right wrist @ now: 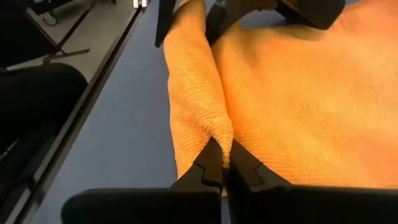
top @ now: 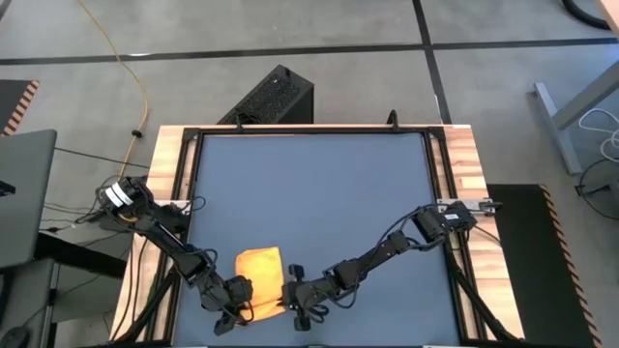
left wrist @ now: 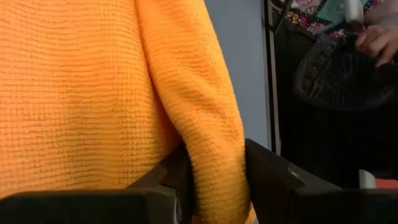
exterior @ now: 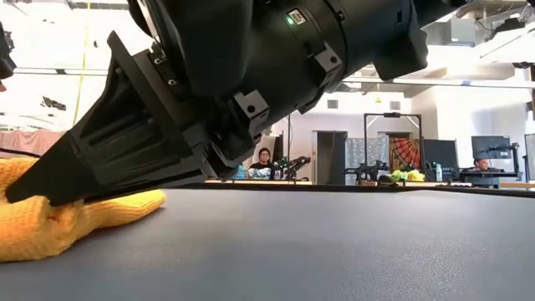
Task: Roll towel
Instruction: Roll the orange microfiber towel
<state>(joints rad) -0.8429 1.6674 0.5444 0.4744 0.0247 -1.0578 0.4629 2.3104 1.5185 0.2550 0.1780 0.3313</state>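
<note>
The yellow-orange towel (top: 259, 269) lies on the dark mat (top: 319, 193) near the table's front edge. Its near edge is raised into a ridge. My left gripper (top: 239, 295) is at the ridge's left end and is opening around it; the left wrist view (left wrist: 214, 177) shows this close up. My right gripper (top: 290, 295) is at the ridge's right end and is shut on it, seen in the right wrist view (right wrist: 222, 158). In the low view the right gripper (exterior: 21, 194) slants down onto the towel (exterior: 75, 217). My left gripper is letting go of a raised fold along the towel's near edge (left wrist: 214, 140), still between its two fingers, which lie across the fold. The fold is doubled cloth. The rest of the towel lies flat on the mat beyond it. My right gripper pinches the same raised fold at its other end (right wrist: 219, 127) between its two fingers, which are almost together. It comes slanting down from the table's right. The fold stands up as a ridge, and the cloth beside it rests on the mat.
The mat stretches bare toward the far and right edges. Wooden side rails (top: 169, 164) border the table. A black box (top: 276, 97) stands on the floor beyond the far edge. A person's hand (left wrist: 376, 37) shows off the table, and people sit far behind (exterior: 264, 159).
</note>
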